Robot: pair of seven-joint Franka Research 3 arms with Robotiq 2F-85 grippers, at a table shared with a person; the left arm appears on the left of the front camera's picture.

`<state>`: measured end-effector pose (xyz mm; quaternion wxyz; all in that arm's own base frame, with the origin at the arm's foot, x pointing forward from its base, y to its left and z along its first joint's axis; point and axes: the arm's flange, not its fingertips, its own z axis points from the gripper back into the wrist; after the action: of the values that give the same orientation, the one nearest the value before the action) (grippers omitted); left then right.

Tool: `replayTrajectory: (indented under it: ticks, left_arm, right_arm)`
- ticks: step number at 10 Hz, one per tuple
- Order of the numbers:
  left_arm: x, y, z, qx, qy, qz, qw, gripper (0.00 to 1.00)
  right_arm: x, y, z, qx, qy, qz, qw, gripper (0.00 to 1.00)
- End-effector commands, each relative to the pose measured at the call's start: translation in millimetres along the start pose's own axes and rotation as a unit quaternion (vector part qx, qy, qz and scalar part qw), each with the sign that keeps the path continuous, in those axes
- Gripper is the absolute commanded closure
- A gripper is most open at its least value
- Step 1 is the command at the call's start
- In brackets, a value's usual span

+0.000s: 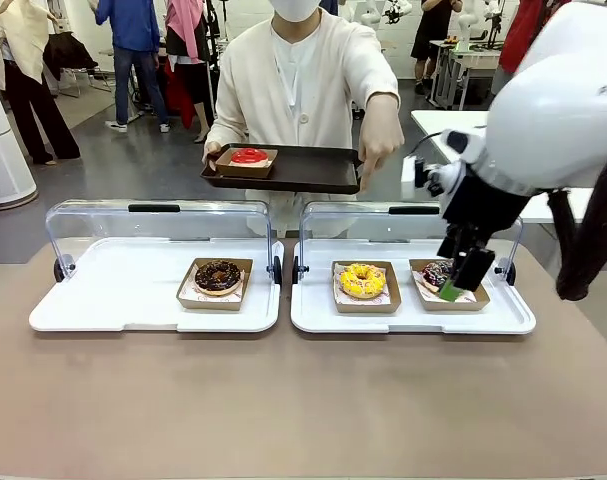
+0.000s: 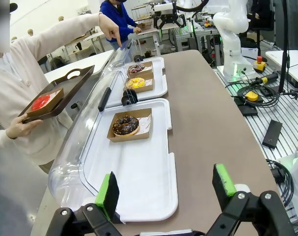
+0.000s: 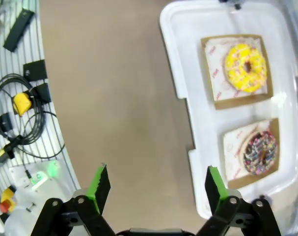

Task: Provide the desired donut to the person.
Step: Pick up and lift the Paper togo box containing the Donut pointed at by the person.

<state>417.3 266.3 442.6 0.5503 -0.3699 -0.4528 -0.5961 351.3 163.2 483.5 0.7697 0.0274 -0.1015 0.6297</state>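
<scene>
Person in a cream cardigan [image 1: 303,90] stands at 12 o'clock of the brown counter [image 1: 283,400] and holds a dark rectangular serving tray [image 1: 313,172] in one hand. A red glazed donut in a cardboard boat [image 1: 248,156] already lies on it. The person's other hand [image 1: 379,150] points down toward the right white display tray with raised clear lid [image 1: 413,318]. Which of its two donuts is meant, cannot tell for sure.

In that tray, a yellow-iced donut [image 1: 362,281] sits at 9 o'clock and a dark donut with coloured sprinkles [image 1: 436,272] at 3 o'clock. The left white display tray [image 1: 103,300] holds one chocolate donut [image 1: 218,276].

Right end effector [image 1: 461,278] is moving well above the brown counter by the right tray's edge, fingers spread wide, nothing between them. Left end effector [image 2: 166,189] is likewise released and empty, at the near end of the left tray, well apart from the chocolate donut.

Progress, judged: early. The choice is being shown and the right arm is not yet lined up. Not yet done: descend, grasp the boat, lift, carry toward 12 o'clock, set it on the serving tray.
</scene>
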Motion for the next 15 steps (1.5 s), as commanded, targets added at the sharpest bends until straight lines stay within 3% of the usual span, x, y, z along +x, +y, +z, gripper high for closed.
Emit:
replayTrajectory:
  ticks: [1, 5, 9, 10, 15]
  left_arm:
    - [2, -1, 1, 0.001, 0.001, 0.007, 1.000, 0.00]
    - [2, -1, 1, 0.001, 0.001, 0.007, 1.000, 0.00]
    - [2, -1, 1, 0.001, 0.001, 0.007, 1.000, 0.00]
    - [2, -1, 1, 0.001, 0.001, 0.007, 1.000, 0.00]
    - [2, -1, 1, 0.001, 0.001, 0.007, 1.000, 0.00]
  right_arm:
    - [44, -16, -30, -0.007, 0.038, 0.027, 0.999, 0.00]
    - [93, -40, -78, -0.030, 0.019, 0.064, 0.997, 0.00]
    - [114, -69, -105, 0.013, 0.028, 0.067, 0.997, 0.00]
    - [103, -59, -96, -0.003, 0.009, 0.061, 0.998, 0.00]
    - [103, -59, -96, -0.003, 0.009, 0.061, 0.998, 0.00]
